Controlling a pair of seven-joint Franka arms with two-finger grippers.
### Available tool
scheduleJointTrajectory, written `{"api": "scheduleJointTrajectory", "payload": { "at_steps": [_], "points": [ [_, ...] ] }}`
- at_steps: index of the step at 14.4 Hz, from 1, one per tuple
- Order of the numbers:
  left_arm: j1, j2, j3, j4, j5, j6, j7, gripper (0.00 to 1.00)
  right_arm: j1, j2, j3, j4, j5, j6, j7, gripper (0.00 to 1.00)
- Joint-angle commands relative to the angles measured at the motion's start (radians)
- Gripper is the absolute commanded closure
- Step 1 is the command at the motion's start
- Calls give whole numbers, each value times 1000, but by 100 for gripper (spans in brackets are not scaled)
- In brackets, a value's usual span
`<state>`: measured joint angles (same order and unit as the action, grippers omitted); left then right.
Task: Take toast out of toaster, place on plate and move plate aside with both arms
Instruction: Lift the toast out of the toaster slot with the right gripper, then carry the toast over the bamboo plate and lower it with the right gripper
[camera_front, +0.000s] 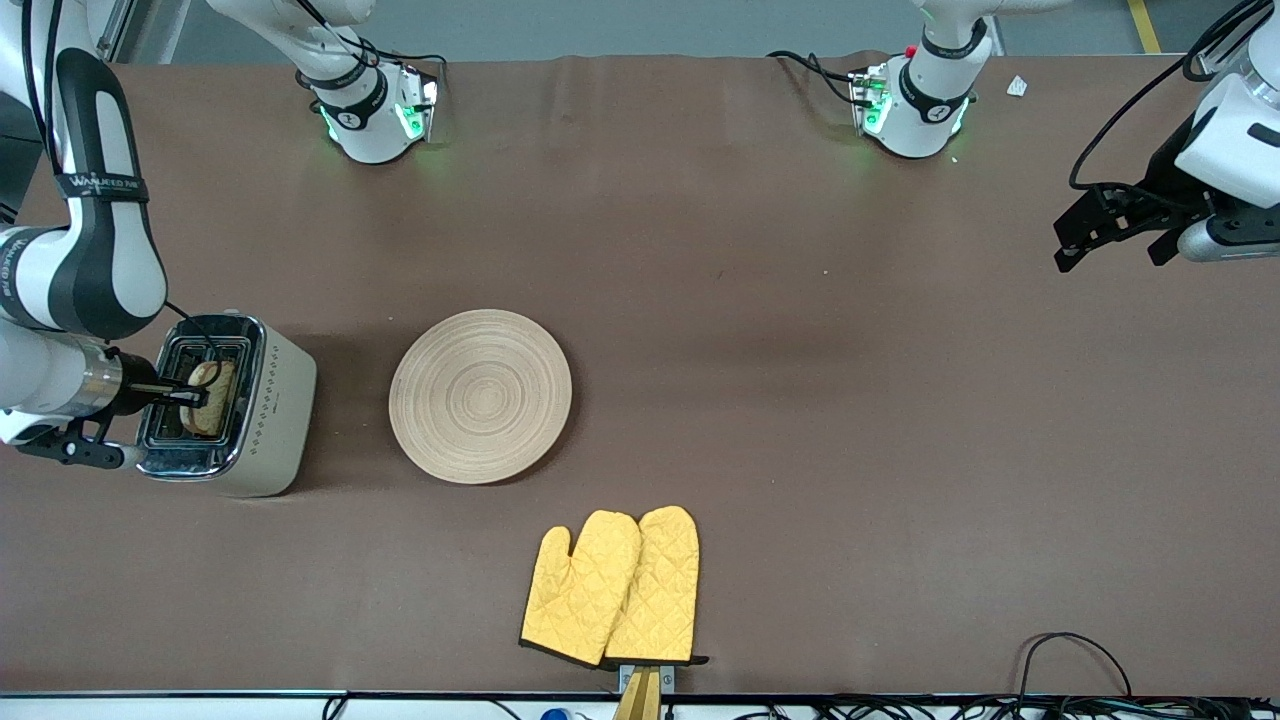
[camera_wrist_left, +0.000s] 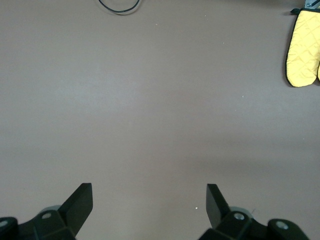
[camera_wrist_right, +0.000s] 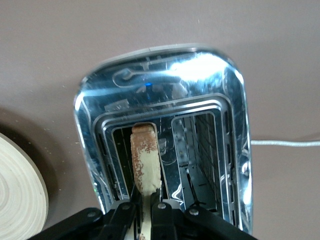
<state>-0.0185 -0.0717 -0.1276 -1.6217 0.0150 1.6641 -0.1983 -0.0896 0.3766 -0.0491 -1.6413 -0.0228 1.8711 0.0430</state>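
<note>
The toast (camera_front: 213, 396) stands on edge in a slot of the silver toaster (camera_front: 270, 420) at the right arm's end of the table. My right gripper (camera_front: 197, 394) is shut on the toast (camera_wrist_right: 145, 160) over the toaster (camera_wrist_right: 210, 75), its fingers pinching the slice from both sides. The round wooden plate (camera_front: 480, 395) lies flat beside the toaster, toward the table's middle; its rim shows in the right wrist view (camera_wrist_right: 20, 195). My left gripper (camera_front: 1110, 235) is open and empty, held above bare table at the left arm's end (camera_wrist_left: 149, 200).
A pair of yellow quilted oven mitts (camera_front: 612, 587) lies near the table's front edge, nearer the camera than the plate; they also show in the left wrist view (camera_wrist_left: 303, 47). A black cable loop (camera_front: 1075, 660) lies at the front edge toward the left arm's end.
</note>
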Motion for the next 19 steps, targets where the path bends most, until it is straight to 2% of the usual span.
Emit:
{"api": "scheduleJointTrajectory", "payload": {
  "at_steps": [1,2,4,5,7,9,11,13,15,19],
  "points": [
    [6,9,-6,25,8,-21,-3,0,14,-11,6,102,-16,-90,-20,100],
    [6,9,-6,25,8,-21,-3,0,45,-10,6,151,-17,-143,-11,100],
    [6,10,-6,25,8,-21,-3,0,134,-11,6,184,-29,-179,56,100],
    [5,10,-6,25,8,-21,-3,0,183,-11,6,180,-29,-176,146,100],
    [6,10,-6,23,8,-21,-3,0,270,-10,6,170,-28,-132,205,100],
    [6,10,-6,23,8,-21,-3,0,368,-8,5,114,-39,-61,308,100],
    [6,10,-6,23,8,-21,-1,0,480,-8,6,2,-147,56,441,100],
    [6,10,-6,23,8,-21,-1,0,530,-8,9,-64,-154,170,590,100],
    [6,10,-6,23,8,-21,-1,0,582,2,8,-92,-154,241,688,100],
    [6,10,-6,23,8,-21,-1,0,616,25,9,-103,-154,254,745,100]
  ]
}}
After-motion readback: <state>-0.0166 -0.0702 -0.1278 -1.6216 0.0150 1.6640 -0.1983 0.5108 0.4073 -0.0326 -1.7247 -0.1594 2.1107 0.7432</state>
